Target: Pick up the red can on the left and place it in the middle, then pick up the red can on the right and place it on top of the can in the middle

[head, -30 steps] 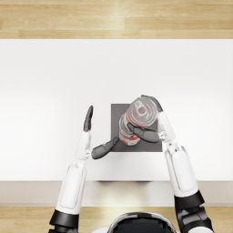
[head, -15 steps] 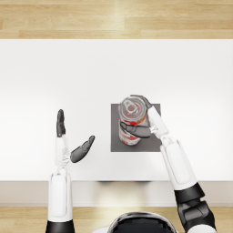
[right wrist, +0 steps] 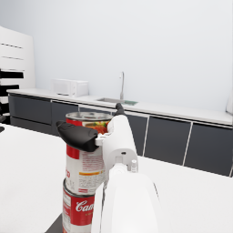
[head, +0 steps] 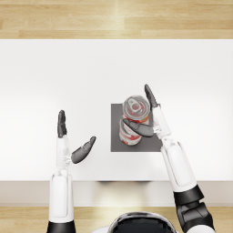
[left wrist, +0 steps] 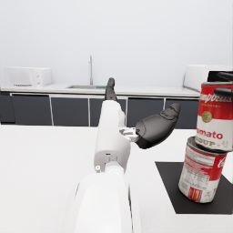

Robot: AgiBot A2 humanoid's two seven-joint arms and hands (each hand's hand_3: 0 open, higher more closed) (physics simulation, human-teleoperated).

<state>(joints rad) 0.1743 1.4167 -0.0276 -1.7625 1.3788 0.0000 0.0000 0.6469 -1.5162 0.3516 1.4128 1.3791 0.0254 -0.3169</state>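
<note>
The left hand (head: 72,148) is drawing back open and empty, and the right hand (head: 152,122) has let go of the top can (head: 136,109) stacked on the lower can (head: 129,133).

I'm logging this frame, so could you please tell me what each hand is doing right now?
Left hand: open, holding nothing.
Right hand: open, having let go of the top can, stacked on the lower can.

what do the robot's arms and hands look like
Both arms are smooth glossy white rounded shells with dark grey-black segments near the elbows. The left hand and right hand have a white palm section ending in dark grey tapered fingers. No cables or markings show.
</note>
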